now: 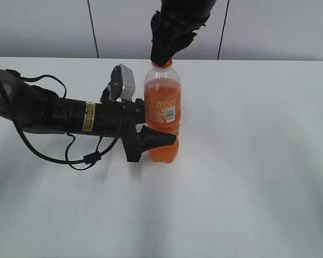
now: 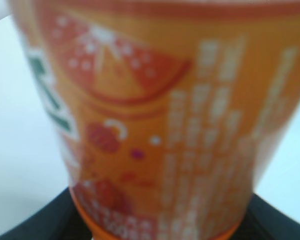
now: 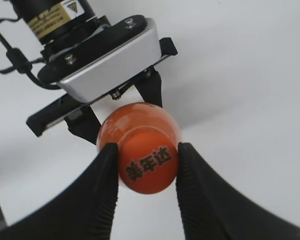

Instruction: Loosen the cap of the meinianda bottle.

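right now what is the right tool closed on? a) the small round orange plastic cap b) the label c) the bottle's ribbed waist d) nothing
a: in the right wrist view the right tool has both fingers pressed against the small round orange plastic cap.
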